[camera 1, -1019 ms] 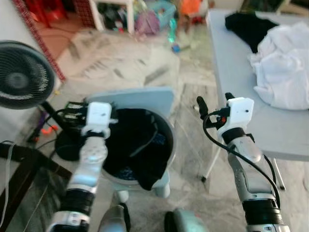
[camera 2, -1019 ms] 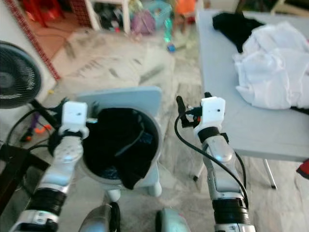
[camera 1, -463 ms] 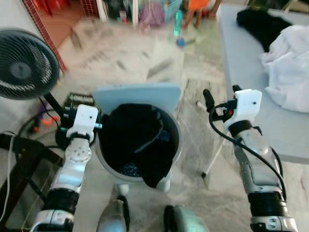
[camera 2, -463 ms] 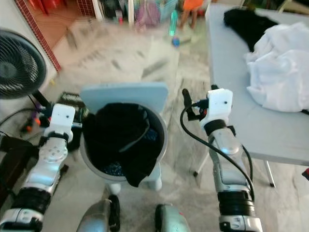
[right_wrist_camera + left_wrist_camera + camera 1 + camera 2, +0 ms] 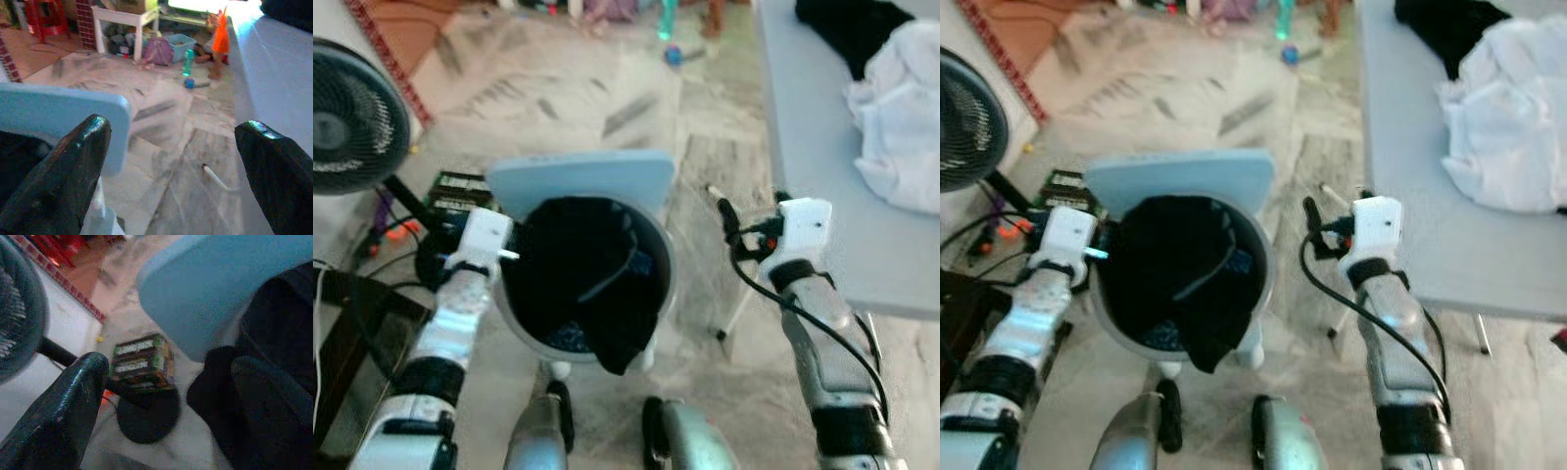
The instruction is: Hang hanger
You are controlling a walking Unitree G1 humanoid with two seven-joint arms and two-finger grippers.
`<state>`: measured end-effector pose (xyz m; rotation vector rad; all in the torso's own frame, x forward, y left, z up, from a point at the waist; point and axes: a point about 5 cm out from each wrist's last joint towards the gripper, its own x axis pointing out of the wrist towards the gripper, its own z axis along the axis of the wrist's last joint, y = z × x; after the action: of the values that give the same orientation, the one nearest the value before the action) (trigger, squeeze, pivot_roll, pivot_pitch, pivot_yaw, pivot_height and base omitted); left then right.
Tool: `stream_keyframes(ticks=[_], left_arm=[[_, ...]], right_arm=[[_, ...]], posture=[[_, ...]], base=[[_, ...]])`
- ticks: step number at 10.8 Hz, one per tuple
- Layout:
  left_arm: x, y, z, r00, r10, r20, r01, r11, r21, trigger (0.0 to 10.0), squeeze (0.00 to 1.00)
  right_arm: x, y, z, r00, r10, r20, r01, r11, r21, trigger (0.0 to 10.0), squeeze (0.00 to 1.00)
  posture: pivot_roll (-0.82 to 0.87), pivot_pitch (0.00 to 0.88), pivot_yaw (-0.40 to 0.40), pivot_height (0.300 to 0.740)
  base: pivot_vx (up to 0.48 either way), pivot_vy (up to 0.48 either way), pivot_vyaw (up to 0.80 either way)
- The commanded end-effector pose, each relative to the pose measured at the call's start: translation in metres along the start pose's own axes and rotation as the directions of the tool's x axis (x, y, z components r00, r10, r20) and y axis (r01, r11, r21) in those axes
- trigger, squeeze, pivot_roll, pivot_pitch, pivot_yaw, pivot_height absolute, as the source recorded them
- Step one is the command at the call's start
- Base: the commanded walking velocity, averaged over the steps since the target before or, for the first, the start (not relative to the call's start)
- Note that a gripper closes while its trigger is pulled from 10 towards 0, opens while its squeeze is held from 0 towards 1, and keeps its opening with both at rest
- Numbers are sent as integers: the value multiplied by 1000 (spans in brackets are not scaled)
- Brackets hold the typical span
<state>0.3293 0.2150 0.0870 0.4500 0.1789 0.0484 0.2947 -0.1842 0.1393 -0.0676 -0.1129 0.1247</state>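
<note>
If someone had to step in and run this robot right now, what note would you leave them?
Left hand: open, holding nothing, beside the round laundry basket.
Right hand: open, holding nothing, raised between basket and grey table.
Things: dark clothes fill the basket, which stands on a chair. White garment and black garment lie on the table.
Done: nothing grasped yet.
Left: I cannot make out a hanger with certainty; find it, grip it, hang it.
</note>
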Motion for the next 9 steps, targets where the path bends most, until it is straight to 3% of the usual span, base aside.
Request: stream_keyframes(ticks=[1,2,4,6,7,8,9], left_arm=[[-5,-6,-12,997,-65,-32,65,998,-6,10000,0],[-4,-12,-18,991,-124,-59,127,991,40,10000,0],[-3,-24,-11,981,-195,-24,196,977,77,10000,0],[-11,-21,-20,959,-277,-54,282,939,196,10000,0],[-11,-19,-22,960,-275,-49,279,938,206,10000,0],[-13,-17,-21,957,-290,-17,285,922,263,10000,0],[-14,-8,-26,965,-263,-3,254,929,269,10000,0]], right_arm=[[-6,-1,-1,1000,-10,-13,10,1000,3,10000,0],[-9,-1,-2,1000,-15,-21,15,1000,6,10000,0],[-12,1,-2,999,-14,-35,14,1000,11,10000,0],[-15,11,-6,998,3,-60,-1,1000,26,10000,0],[-17,10,-6,997,15,-73,-12,999,34,10000,0],[-18,13,-6,996,31,-81,-29,999,35,10000,0],[-17,11,-1,997,36,-71,-34,999,20,10000,0]], posture=[[-101,331,-46,740],[-103,336,-48,740],[-114,351,-56,740],[-98,376,-74,740],[-92,382,-81,740],[-90,388,-81,740],[-95,393,-85,740]], base=[[0,0,0],[0,0,0],[0,0,0],[0,0,0],[0,0,0],[0,0,0],[0,0,0]])
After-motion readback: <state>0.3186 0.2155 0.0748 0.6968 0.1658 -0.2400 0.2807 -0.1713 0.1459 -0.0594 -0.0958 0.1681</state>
